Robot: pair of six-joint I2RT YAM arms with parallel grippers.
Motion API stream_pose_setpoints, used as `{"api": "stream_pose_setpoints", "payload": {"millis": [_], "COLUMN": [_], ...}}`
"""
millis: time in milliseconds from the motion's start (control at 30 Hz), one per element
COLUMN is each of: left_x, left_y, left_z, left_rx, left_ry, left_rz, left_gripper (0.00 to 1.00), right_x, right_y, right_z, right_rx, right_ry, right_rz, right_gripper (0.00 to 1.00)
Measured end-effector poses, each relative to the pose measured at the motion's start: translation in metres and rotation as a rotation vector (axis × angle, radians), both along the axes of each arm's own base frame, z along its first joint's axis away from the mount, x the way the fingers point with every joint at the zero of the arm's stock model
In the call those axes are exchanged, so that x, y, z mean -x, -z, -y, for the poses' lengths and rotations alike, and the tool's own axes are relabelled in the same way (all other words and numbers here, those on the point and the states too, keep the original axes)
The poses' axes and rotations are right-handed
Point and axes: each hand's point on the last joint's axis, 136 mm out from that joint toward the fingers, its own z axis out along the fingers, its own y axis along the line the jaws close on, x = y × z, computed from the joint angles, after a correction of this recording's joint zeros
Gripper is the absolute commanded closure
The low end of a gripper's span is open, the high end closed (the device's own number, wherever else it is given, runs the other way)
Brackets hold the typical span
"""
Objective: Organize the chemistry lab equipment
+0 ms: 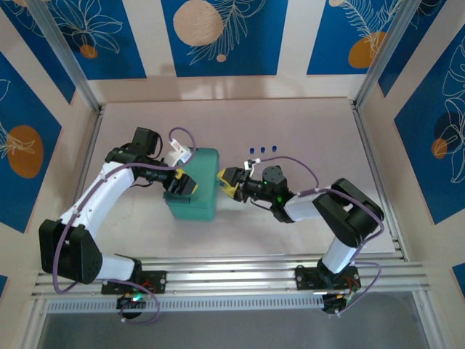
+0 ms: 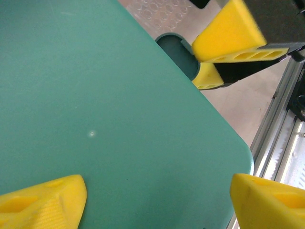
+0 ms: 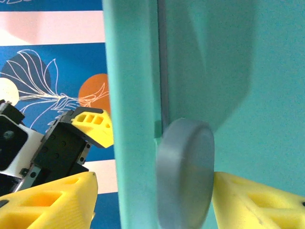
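one teal hinged plastic case [image 1: 200, 203], shut, lying a little left of the middle of the tabletop [image 1: 327, 123], well clear of all four edges. contents: hidden, as the lid is down.

three thin clear tubes with blue caps [image 1: 262, 149], outside the case, in a short row just beyond its far right corner, toward the tabletop's far edge. only the caps are distinct; the clear bodies are too faint to describe.

left gripper [image 1: 180, 183]: over the lid, fingers [image 2: 45, 200] spread wide with the flat lid surface beneath them. it holds nothing.

right gripper [image 1: 227, 179]: at the case's right-hand edge, one finger [image 3: 52, 200] to each side of the lip and of a grey round disc [image 3: 186, 176] mounted there. whether they pinch or merely straddle cannot be told.

handling, as a judgement: stiff moulded shell, probably light. the lid is smooth and likely slippery under a flat pad. the shell itself looks sturdy, but what is inside may not be, so no jolting. the best hold appears to be the lip by the disc, near the small recess [image 2: 178, 52], with the other gripper steadying the lid. the hinged halves may swing freely once released.
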Motion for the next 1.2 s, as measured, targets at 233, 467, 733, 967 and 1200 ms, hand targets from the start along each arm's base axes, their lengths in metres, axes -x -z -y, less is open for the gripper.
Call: {"api": "stream_pose_setpoints", "payload": {"millis": [233,467,733,967,1200], "left_x": [0.000,0.000,0.000,0.000,0.000], "left_y": [0.000,0.000,0.000,0.000,0.000], "left_z": [0.000,0.000,0.000,0.000,0.000], "left_rx": [0.000,0.000,0.000,0.000,0.000], "left_ry": [0.000,0.000,0.000,0.000,0.000], "left_rz": [0.000,0.000,0.000,0.000,0.000], "left_gripper": [0.19,0.19,0.19,0.19,0.19], "right_x": [0.004,0.002,-0.002,-0.005,-0.007], "right_y": [-0.019,-0.014,-0.001,0.007,0.003], "right_z": [0.006,0.006,0.002,0.001,-0.002], "right_rx": [0.010,0.029,0.060,0.070,0.057], "right_ry": [0.002,0.004,-0.002,-0.010,-0.023], "right_rz": [0.042,0.030,-0.008,-0.026,-0.015], "right_gripper": [0.36,0.36,0.37,0.42,0.50]}}
